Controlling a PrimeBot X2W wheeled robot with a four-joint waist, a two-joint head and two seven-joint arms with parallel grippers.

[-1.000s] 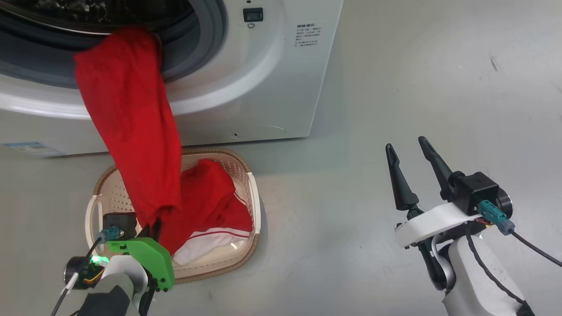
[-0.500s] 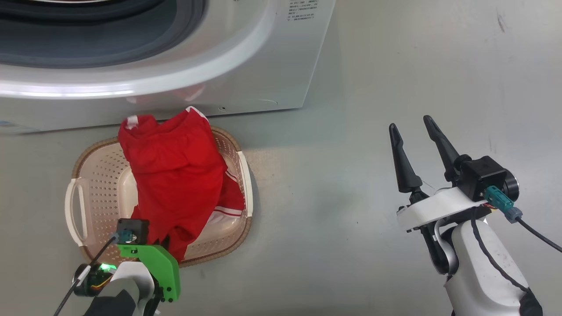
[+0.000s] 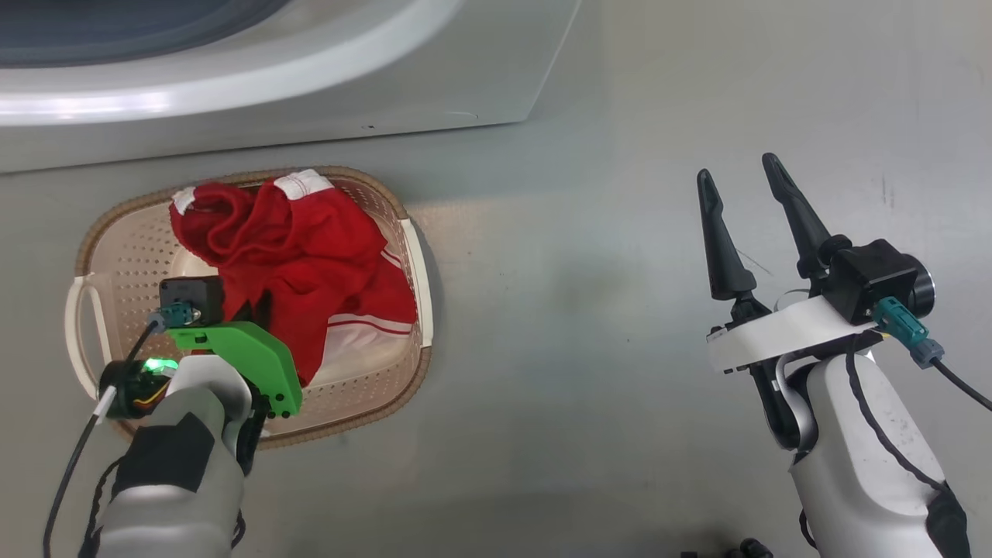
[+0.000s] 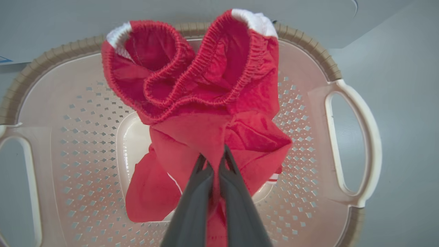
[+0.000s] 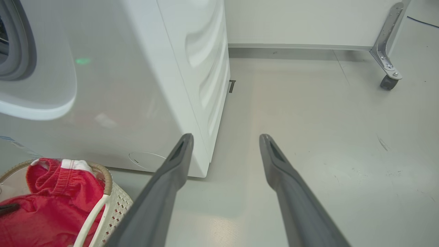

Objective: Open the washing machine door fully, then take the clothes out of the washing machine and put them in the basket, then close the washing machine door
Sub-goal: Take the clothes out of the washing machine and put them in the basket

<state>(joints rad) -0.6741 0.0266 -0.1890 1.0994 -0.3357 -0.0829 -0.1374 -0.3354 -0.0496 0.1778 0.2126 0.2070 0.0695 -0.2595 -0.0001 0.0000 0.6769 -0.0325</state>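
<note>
A smooth pale grey floor [image 3: 589,310] runs before the big white boxy washing machine [image 3: 310,101]. Just in front of it sits the small cream perforated plastic basket with a brown woven-look rim [image 3: 415,271]. The bright red fabric garment with white panels [image 3: 287,248] lies bunched inside, elastic waistband toward the machine. The left wrist view shows the left gripper [image 4: 214,160] clenched on a red fold. The right gripper [image 3: 737,167] hovers well aside, fingers spread, empty. The right wrist view adds the machine's ribbed side panel and a metal castor bracket [image 5: 387,81].
</note>
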